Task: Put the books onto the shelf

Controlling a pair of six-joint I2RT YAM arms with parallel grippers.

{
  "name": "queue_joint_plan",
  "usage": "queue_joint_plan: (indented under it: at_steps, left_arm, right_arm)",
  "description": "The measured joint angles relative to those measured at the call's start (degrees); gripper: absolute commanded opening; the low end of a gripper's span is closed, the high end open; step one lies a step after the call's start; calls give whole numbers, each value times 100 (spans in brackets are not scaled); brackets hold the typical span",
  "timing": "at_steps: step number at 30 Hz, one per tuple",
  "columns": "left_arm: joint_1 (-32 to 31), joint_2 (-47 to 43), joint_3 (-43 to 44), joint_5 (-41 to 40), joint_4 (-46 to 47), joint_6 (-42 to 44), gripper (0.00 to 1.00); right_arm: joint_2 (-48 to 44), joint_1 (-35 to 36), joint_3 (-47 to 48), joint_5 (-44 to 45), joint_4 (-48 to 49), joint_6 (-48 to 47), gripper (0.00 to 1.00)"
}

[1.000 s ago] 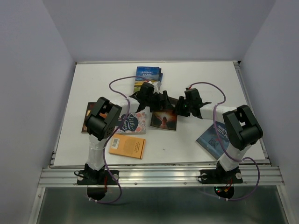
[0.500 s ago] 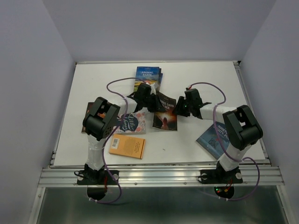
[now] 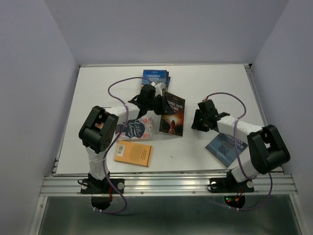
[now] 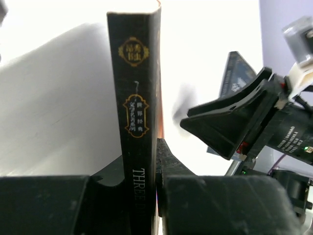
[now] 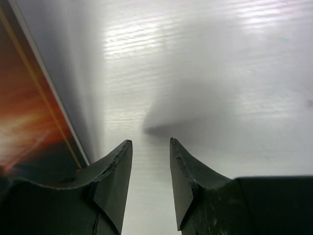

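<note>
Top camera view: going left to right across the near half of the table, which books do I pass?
orange book → dark book → right blue book

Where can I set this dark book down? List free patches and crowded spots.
Bare table lies at the far right, beyond the right gripper, and at the far left beside the Animal Farm stack. A near strip is free between the orange book and the blue book. Crowded: around the floral book and left gripper holding the dark book.
</note>
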Motion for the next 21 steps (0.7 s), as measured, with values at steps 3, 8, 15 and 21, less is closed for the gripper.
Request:
queue_joint_plan:
  at_steps: [3, 8, 15, 21]
  left_arm:
    - [4, -201, 160, 44, -55, 177, 0]
    - [92, -442, 811, 61, -503, 713, 0]
    - [892, -400, 2361, 341, -1067, 1279, 0]
    - [1672, 977, 4205, 981, -1331, 1705, 0]
  right_arm:
    - [-579, 0, -22, 457, -553, -24, 46]
    - [-1519, 0, -20, 1163, -800, -70, 47]
    - [-1596, -7, -15, 1609, -938, -109, 48]
    - [-1034, -7, 101, 1635, -1027, -122, 49]
